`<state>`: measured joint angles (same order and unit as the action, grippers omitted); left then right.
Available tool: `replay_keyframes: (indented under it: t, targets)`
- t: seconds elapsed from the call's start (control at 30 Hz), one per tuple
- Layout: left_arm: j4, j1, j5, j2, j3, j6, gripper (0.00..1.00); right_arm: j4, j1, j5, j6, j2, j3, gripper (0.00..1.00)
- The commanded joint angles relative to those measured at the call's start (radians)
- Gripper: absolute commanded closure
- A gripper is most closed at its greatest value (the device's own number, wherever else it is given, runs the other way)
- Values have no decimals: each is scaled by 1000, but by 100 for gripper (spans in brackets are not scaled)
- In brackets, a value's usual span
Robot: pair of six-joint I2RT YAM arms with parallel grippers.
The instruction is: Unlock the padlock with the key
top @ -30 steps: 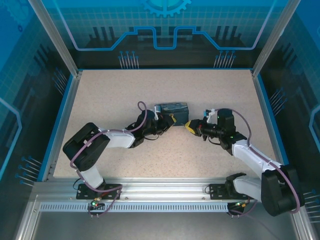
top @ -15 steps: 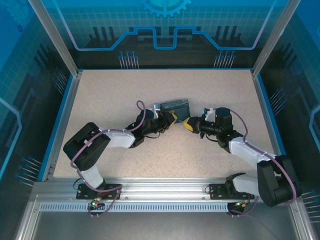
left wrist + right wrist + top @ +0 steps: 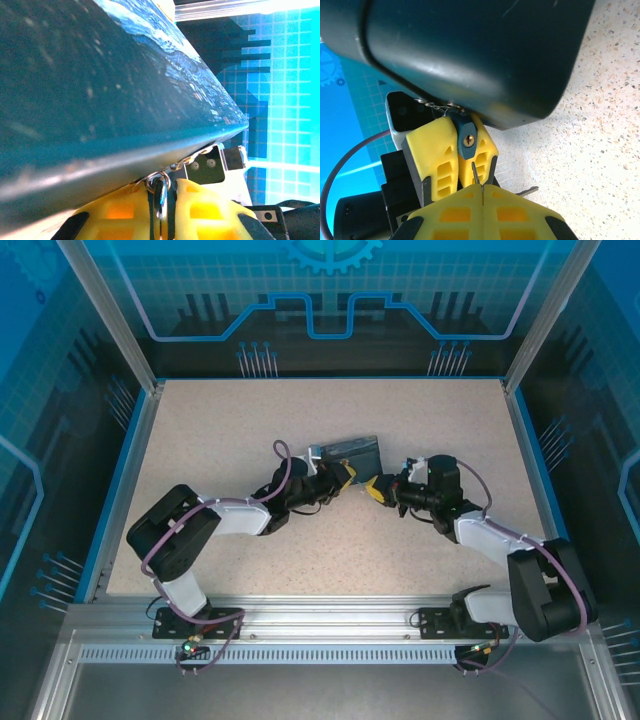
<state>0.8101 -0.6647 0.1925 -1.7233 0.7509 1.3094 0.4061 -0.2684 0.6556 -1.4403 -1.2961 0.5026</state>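
Speckled beige desk (image 3: pixel 250 420) inside a blue-walled cell, left arm (image 3: pixel 240 517) and right arm (image 3: pixel 490 535) both reach in to mid-desk and meet nose to nose. A dark box sits mid-desk at the far side of the left gripper (image 3: pixel 341 476), tilted with one edge up rather than lying flat. The box's blue-swirl face shows from above, and its dark sides loom close in both wrist views. The right gripper (image 3: pixel 376 488) is just beside the left one, tips facing, nearly touching. In the right wrist view the left fingers (image 3: pixel 432 155) are clenched on the small blue-dark padlock (image 3: pixel 466 141) with a brass keyhole, right under the box's lower edge. A fine metal chain (image 3: pixel 434 105) runs from that spot along the box edge. In the left wrist view a little metal ring (image 3: pixel 159 177) hangs in the narrow gap between the left fingers. The right fingers (image 3: pixel 455 215) are pressed tight together, grasping the key (image 3: pixel 475 175), a thin dark sliver sticking out of their seam and pointing at the padlock, tip just short of it or touching, too small to tell. A small grey metal bit (image 3: pixel 527 191) pokes out beside the right fingers over the desk, unclear what it is
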Motion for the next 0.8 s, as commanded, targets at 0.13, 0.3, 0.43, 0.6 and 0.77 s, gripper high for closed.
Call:
replay_keyframes:
  t: [0.13, 0.3, 0.43, 0.6, 0.77]
  targets:
    - [106, 5, 24, 4, 38, 7, 100, 19, -2, -8, 14, 3, -14, 100]
    - [118, 4, 27, 0, 38, 17, 100, 4, 1, -11, 18, 7, -5, 100]
    - [136, 4, 30, -9, 40, 34, 100, 2, 3, -14, 17, 7, 3, 100]
    - [175, 4, 35, -25, 35, 64, 100, -6, 7, -16, 19, 6, 17, 100]
    - [206, 4, 38, -36, 31, 89, 100, -22, 10, -18, 25, 6, 31, 100]
